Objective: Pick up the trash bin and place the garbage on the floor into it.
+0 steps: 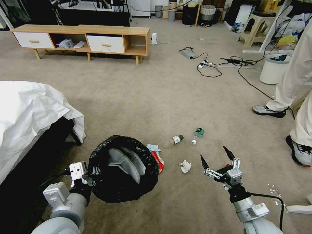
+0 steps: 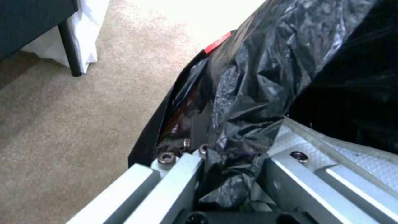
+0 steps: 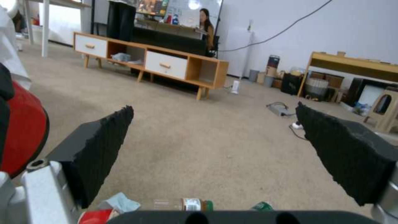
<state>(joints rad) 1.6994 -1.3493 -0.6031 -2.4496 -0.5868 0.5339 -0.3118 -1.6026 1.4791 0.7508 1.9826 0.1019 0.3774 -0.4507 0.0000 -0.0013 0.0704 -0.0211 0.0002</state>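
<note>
- Two bottles [image 1: 173, 140] [image 1: 197, 134] lie on the floor [image 1: 146, 94], labels too small to read.
- Left gripper [image 1: 92, 172] clamps the trash bin [image 1: 123, 169] rim, near left.
- Right gripper [image 1: 216, 156] hovers wide open, near right.

Lower centre of the head view: trash bin [image 1: 123, 169], glossy crinkled black liner, grey interior. Beside it, a red wrapper [image 1: 159, 161] and pale blue tissue [image 1: 153, 148]; a white tissue [image 1: 185, 166] right of these. Two clear bottles [image 1: 173, 140] [image 1: 197, 134] with one green cap, one white cap, and labels. Floor [image 1: 156, 94]: plain beige-grey carpet. Right gripper [image 1: 216, 157]: black fingers, silver body. Upper left: light wood cabinet [image 1: 81, 39], white drawers.
</note>
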